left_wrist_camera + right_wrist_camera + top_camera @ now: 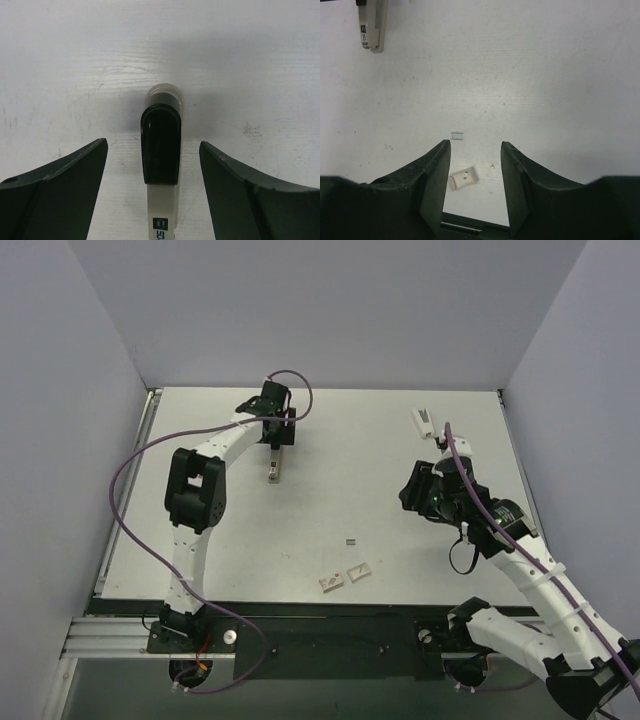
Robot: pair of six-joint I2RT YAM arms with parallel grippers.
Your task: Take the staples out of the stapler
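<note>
Stapler (pixel 161 200): one item, a slim bar lying flat on the white table (pixel 420 570), centred in the gap of my left gripper (pixel 152 144).
- Axis: the long axis runs straight along the gripper's reach, parallel to both fingers.
- Heading: the black end sits level with the fingertips and points away from the wrist. A pale rounded tip shows just beyond it, and the body trails back between the jaws.
- Materials: the cap is glossy black, smooth and arch-shaped. The body is matte off-white plastic, with a small dark printed label toward the wrist end.
- Left jaws: spread wide, with bare table showing on each side of the stapler and neither finger touching it.

Staples (pixel 457 135): one tiny grey metal strip, flat on the table. It lies just ahead of the fingertips of my right gripper (pixel 475 144), a little to one side of the gap and well apart from the stapler.

White tile (pixel 463 180): a small rectangle with raised edges and two dark dots, lying on the table under the gap between the right fingers, untouched.
- Right jaws: parted, with nothing held between them.

Table surface: matte white, with a faint grain and a few small scuffs.
</note>
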